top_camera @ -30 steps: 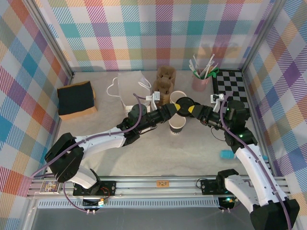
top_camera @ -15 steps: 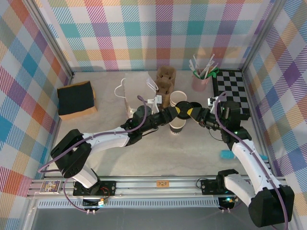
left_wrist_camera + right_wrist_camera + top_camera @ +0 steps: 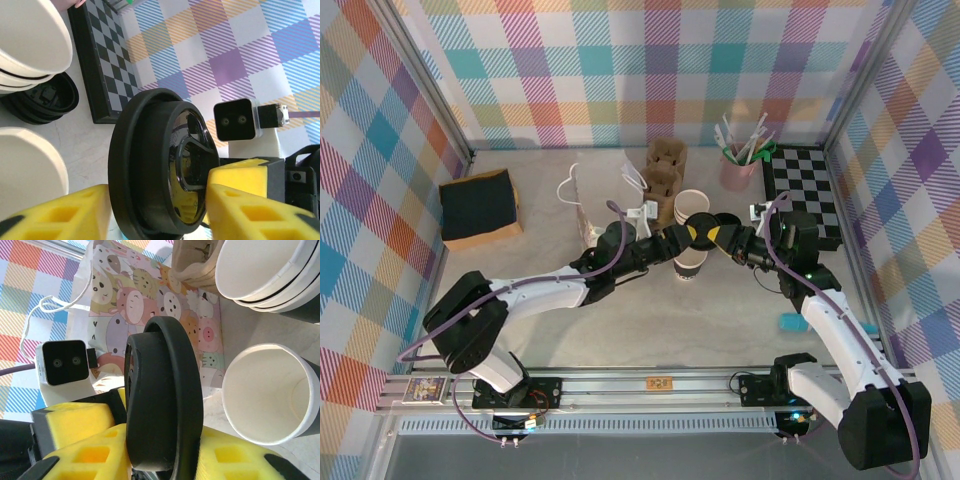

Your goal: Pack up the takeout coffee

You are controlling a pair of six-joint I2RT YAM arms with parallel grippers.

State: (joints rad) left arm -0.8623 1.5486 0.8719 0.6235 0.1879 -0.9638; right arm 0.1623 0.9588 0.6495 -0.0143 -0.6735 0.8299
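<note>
- My right gripper (image 3: 160, 455) is clenched on the black lid (image 3: 165, 390), with a yellow finger pressed against each side of its rim.
- My left gripper (image 3: 160, 212) comes at the same lid from the left. Its fingers flank the rim, but I cannot tell whether they press on it or stand free.
- The two grippers meet nose to nose above the middle of the table (image 3: 620, 320), with the lid between them.
- The cup (image 3: 689, 265), white at the rim and dark below, stands uncovered on the table. It is just on the near side of the held lid and lower than it.
- A stack of cups (image 3: 692, 203) stands just on the far side of the lid, close to my fingers. Spare lids (image 3: 42, 102) lie right beside that stack.
- A bag (image 3: 150, 305) printed with cartoon animals stands left of the cups, and my left arm lies across its near side.
- A cardboard carrier (image 3: 665, 165) sits beyond the stack. A pink pot (image 3: 735, 172) of straws and a checkered board (image 3: 802, 190) are at the far right.
- A dark block (image 3: 480, 205) rests at the far left, well apart.
- A small blue thing (image 3: 790, 322) lies near my right arm.
</note>
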